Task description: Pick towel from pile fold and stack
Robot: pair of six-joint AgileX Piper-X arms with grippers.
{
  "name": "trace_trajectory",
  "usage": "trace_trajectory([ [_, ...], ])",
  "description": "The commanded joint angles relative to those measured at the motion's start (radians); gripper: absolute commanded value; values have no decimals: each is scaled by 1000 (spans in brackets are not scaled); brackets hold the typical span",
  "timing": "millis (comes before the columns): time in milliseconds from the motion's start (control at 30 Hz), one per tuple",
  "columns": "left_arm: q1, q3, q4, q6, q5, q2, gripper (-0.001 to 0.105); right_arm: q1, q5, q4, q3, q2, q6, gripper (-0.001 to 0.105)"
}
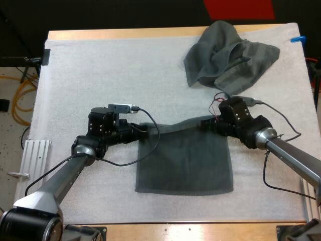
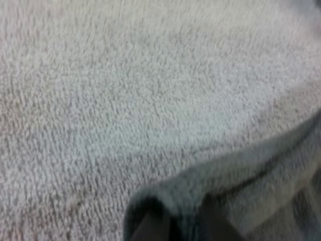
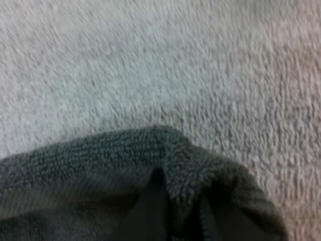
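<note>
Flat towel (image 1: 185, 163) lies spread on the white mat (image 1: 100, 70) near the table's front, its two far corners pinched by the left gripper (image 1: 142, 131) and right gripper (image 1: 206, 123), while a crumpled towel (image 1: 228, 55) sits well apart at the mat's far right.

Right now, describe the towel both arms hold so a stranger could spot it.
On the white mat, look at its near middle. The flat towel lies spread there, far corners held by the left pincer and right pincer. Unlike the crumpled towel at the far right, it is smooth.
</note>
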Motion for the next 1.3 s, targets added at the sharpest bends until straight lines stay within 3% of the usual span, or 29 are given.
trace_trajectory([
  [0, 3, -6, -16, 2, 2, -2, 0, -8, 7, -13, -4, -4, -5, 0],
  [100, 3, -6, -20, 2, 2, -2, 2, -8, 6, -12, -4, -4, -5, 3],
  [167, 3, -6, -24, 2, 2, -2, 9, -8, -10, -25, -4, -4, -5, 12],
  [233, 3, -6, -34, 0, 2, -2, 18, -16, -36, -53, -4, -7, -5, 25],
  [300, 3, -6, -63, -37, 8, -2, 38, -38, -73, -112, -5, -7, 8, 44],
  [400, 3, -23, -115, -70, 23, -2, 55, -90, -142, -206, -19, -7, 28, 55],
  [500, 3, -76, -132, -89, 23, -2, 58, -157, -203, -260, -50, -7, 39, 55],
  [633, 3, -169, -119, -89, 55, -2, 58, -216, -242, -201, -108, -17, 27, 55],
  [733, 3, -246, -39, -71, 67, -23, 58, -231, -240, -113, -132, -62, -38, 55],
  [833, 3, -280, 56, 14, 63, -73, 58, -228, -235, -15, -134, -137, -139, 55],
  [967, 3, -288, 241, 65, -9, -213, 58, -226, -238, 184, -134, -260, -194, 55],
  [1067, 3, -288, 389, 152, -66, -330, 58, -226, -234, 351, -134, -365, -240, 55],
  [1200, 3, -288, 533, 218, -170, -490, 58, -226, -229, 511, -134, -495, -240, 55],
  [1267, 3, -288, 581, 218, -174, -557, 59, -226, -220, 566, -134, -546, -233, 55],
])
